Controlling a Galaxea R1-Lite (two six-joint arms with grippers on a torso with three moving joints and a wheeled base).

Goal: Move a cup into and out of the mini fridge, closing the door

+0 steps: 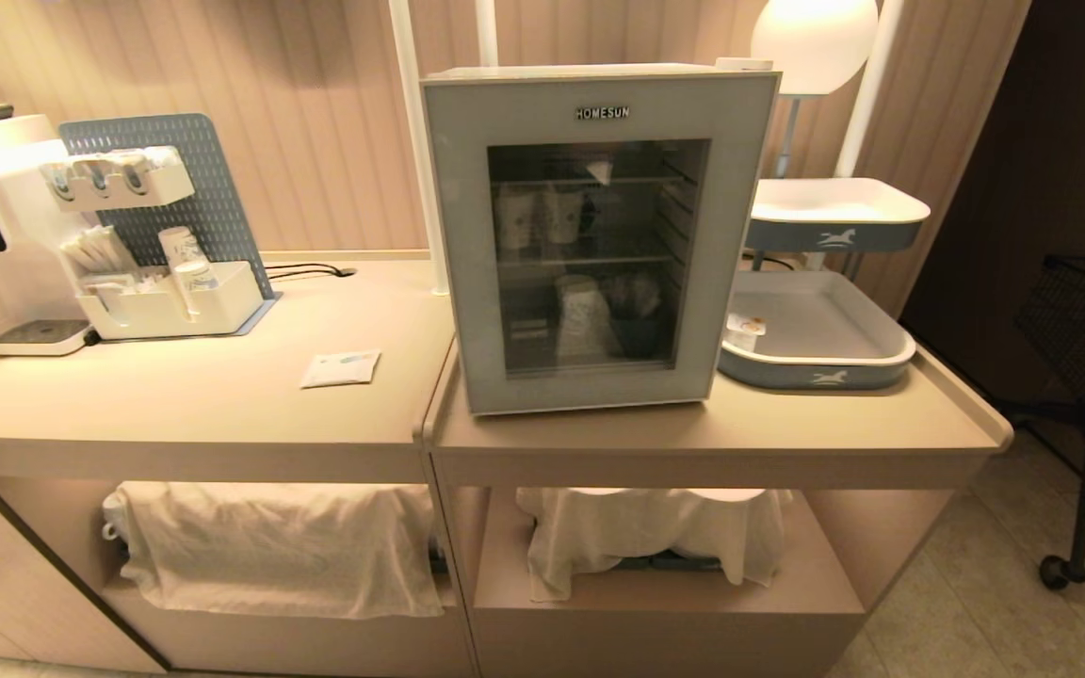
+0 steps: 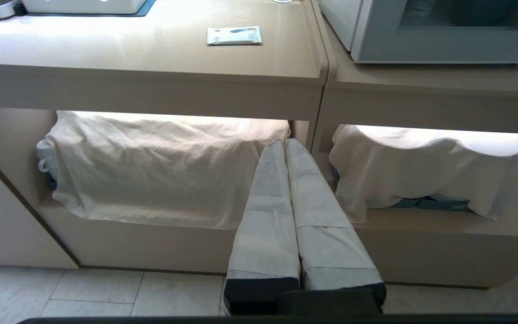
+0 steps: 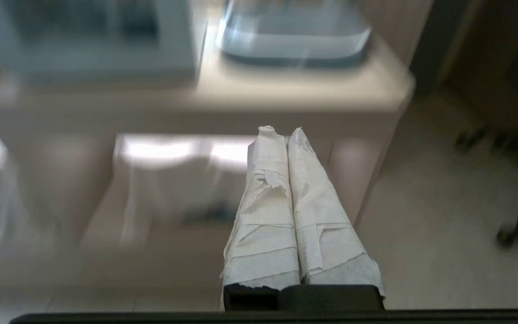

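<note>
While the door (image 1: 599, 240) is closed, two trays (image 1: 816, 348) sit beside the mini fridge (image 1: 590, 75).

Mini fridge (image 1: 599, 235) on right counter (image 1: 787, 428), 2 trays (image 1: 816, 377) beside it, door (image 1: 477, 245) shut.

The fridge (image 1: 599, 240) fills frame centre, its door (image 1: 467, 245) shut flat, blocking any reach to the shelves. Bare counter (image 1: 222, 395) lies open at left centre, save a small packet (image 1: 341, 368). At right a tray (image 1: 816, 377) crowds close beside the fridge. The organizer (image 1: 166, 282) closes the upper left.
</note>
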